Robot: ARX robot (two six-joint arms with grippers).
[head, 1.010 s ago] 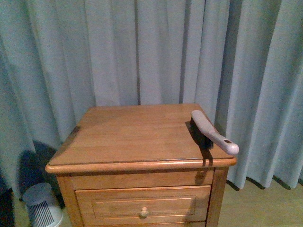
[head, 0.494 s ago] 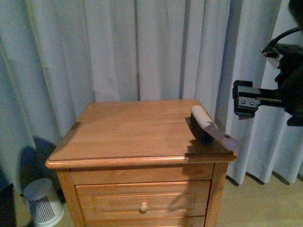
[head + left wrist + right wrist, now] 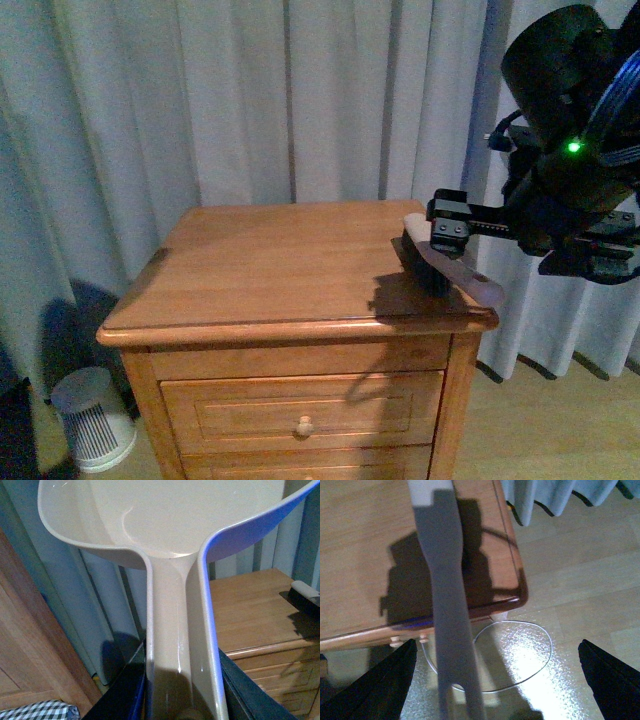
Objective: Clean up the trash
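Dustpan (image 3: 165, 520) sits clamped by its handle in the left gripper (image 3: 182, 700), while the right gripper (image 3: 448, 225) hangs wide open, empty, over the brush (image 3: 455, 268).

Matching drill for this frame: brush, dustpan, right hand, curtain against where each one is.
Things:
1. brush
2. dustpan
3. right hand
4. curtain

Places:
a. hanging behind the nightstand
b. held in the left hand
c. open, above the brush handle
d. lying on the nightstand, handle past its edge

Pairs: 1-d, 2-b, 3-c, 4-a
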